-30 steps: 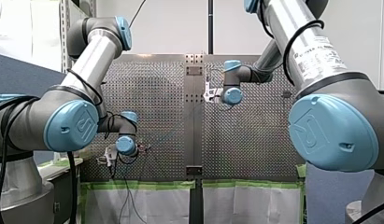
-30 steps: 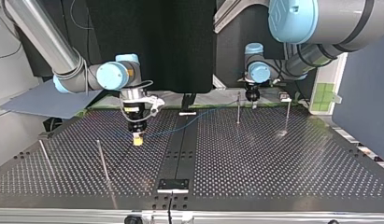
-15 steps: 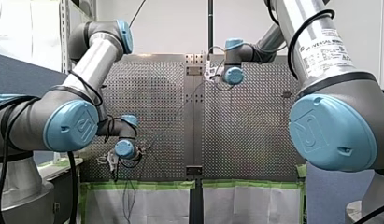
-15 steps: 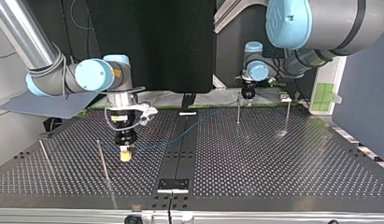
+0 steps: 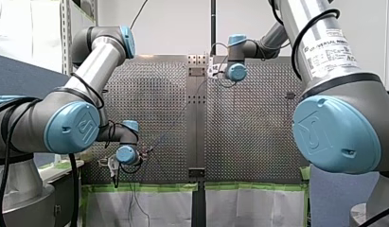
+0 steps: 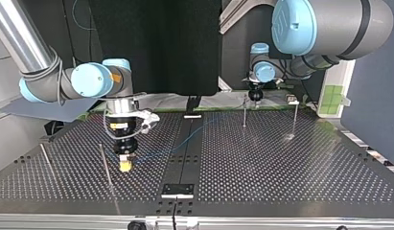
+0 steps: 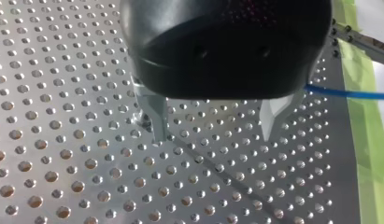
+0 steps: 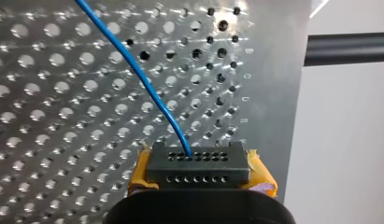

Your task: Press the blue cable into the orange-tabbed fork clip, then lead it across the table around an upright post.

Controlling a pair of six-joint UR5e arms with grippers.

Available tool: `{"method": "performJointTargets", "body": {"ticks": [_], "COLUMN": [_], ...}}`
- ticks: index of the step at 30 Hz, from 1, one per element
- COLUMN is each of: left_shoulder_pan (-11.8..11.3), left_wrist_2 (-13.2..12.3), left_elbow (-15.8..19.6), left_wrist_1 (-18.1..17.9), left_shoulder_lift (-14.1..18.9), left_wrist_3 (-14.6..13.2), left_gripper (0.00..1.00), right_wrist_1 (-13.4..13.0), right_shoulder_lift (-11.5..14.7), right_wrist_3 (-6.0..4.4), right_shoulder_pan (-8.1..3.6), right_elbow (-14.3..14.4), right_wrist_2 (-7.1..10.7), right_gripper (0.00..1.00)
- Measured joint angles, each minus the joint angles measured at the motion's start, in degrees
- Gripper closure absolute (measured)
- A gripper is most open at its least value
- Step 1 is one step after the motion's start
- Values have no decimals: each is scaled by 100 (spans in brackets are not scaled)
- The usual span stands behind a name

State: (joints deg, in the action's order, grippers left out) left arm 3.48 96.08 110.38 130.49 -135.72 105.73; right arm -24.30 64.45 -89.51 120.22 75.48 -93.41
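Right wrist view: my right claw (image 8: 199,163) has the blue cable (image 8: 143,74) by its end.
Its yellow pads (image 8: 260,173) squeeze tight on a black block (image 8: 199,170) (the cable goes into one of its holes). Seen from the top view, this claw hangs low over the table (image 6: 281,172), just beside an upright post (image 6: 106,167). My left claw (image 7: 215,133) is well apart from it, fingers spread open, and the cable runs past beside it.

The blue cable (image 6: 182,142) was a thin line that ran in a gentle curve over the perforated table (image 6: 281,182), from lower left of centre in the top view up toward a thin upright metal post (image 6: 244,111) right of centre; one end entered a black perforated block (image 8: 198,163)
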Motion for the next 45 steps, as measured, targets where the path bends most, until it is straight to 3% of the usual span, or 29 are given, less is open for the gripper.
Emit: {"method": "performJointTargets", "body": {"ticks": [15, 31, 45], "left_shoulder_pan": [-4, -3, -4], "left_wrist_2": [2, 4, 54], "left_elbow": [-15, -18, -18], "left_wrist_1": [-31, -31, -43], "left_shoulder_lift": [-1, -2, -2], "left_wrist_3": [8, -8, -35], "left_gripper": [3, 3, 3], "right_wrist_1": [463, 616, 667], "right_shoulder_lift": [9, 9, 7], "right_wrist_3": [-35, -112, -351], "right_shoulder_pan": [-197, -523, -796], "right_elbow": [-766, -788, -558], "right_wrist_2": [22, 12, -1], "right_gripper": [100, 100, 100]}}
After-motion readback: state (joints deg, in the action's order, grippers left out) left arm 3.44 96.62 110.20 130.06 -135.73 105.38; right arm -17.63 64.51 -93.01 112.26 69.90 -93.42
